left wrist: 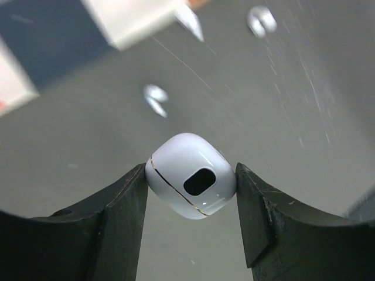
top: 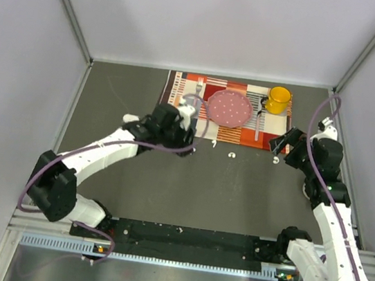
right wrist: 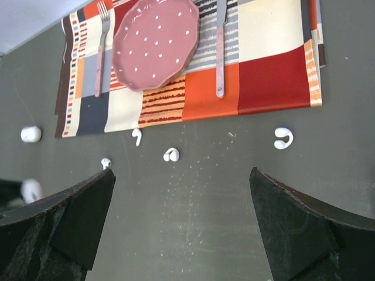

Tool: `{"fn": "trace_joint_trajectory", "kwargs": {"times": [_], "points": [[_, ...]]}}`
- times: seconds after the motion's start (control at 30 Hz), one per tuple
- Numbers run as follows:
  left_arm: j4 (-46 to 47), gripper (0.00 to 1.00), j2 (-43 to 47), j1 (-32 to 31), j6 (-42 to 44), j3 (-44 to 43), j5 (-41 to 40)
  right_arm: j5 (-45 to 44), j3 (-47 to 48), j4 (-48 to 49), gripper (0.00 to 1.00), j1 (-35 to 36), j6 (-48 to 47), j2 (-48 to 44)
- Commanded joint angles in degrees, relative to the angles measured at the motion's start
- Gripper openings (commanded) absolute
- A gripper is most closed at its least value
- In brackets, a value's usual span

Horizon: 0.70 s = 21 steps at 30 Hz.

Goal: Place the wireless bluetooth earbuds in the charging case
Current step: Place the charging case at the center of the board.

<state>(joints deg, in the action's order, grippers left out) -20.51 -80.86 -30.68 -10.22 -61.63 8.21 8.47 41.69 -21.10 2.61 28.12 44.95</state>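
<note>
- While viewed from the left wrist, clamps the white charging case (left wrist: 176, 158) from both sides: left gripper (left wrist: 191, 182), fingers pressed against the shell, dark oval spot facing the camera.
- Grips nothing: right gripper (right wrist: 181, 172), fingers spread wide over the dark table (right wrist: 234, 234).
- Lie loose on the table, just off the near edge of the striped placemat (right wrist: 263, 76), apart from one another: stemmed earbud (right wrist: 137, 136), curled earbud (right wrist: 171, 154), hooked earbud (right wrist: 283, 138), small rounded earbud (right wrist: 106, 162).
- Rests on the table just beside the placemat's corner: second white case (right wrist: 30, 134), well apart from both grippers.
- Sit on the placemat: pink dotted plate (right wrist: 155, 41), fork (right wrist: 101, 52) on 1 side, pink-handled utensil (right wrist: 220, 58) on the other, yellow mug (top: 278, 97) at the far corner.
</note>
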Motion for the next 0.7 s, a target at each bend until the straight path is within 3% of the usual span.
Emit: {"fn": "trace_joint_trajectory", "kwargs": {"times": [0.0, 0.23, 0.57, 0.6, 0.67], "points": [[2.4, 0.00, 1.9, -8.2, 3.3, 6.7, 3.3, 3.3, 1.0, -2.8, 0.99, 0.3, -2.7, 0.1], [1.4, 0.00, -5.7, -21.4, 7.8, 7.2, -3.0, 4.0, -5.6, -4.0, 0.99, 0.3, 0.2, -4.9], [-0.9, 0.05, -17.4, -29.9, 13.8, 0.8, -10.3, 4.0, -8.2, -5.4, 0.99, 0.3, 3.5, -10.1], [-1.1, 0.06, -17.7, -30.4, 14.3, 0.6, -10.5, 4.0, -8.5, -5.3, 0.99, 0.3, 3.9, -10.5], [-0.8, 0.20, -18.2, -30.8, 14.6, 0.8, -10.8, 3.9, -8.8, -5.4, 0.99, 0.4, 4.1, -11.0]]}}
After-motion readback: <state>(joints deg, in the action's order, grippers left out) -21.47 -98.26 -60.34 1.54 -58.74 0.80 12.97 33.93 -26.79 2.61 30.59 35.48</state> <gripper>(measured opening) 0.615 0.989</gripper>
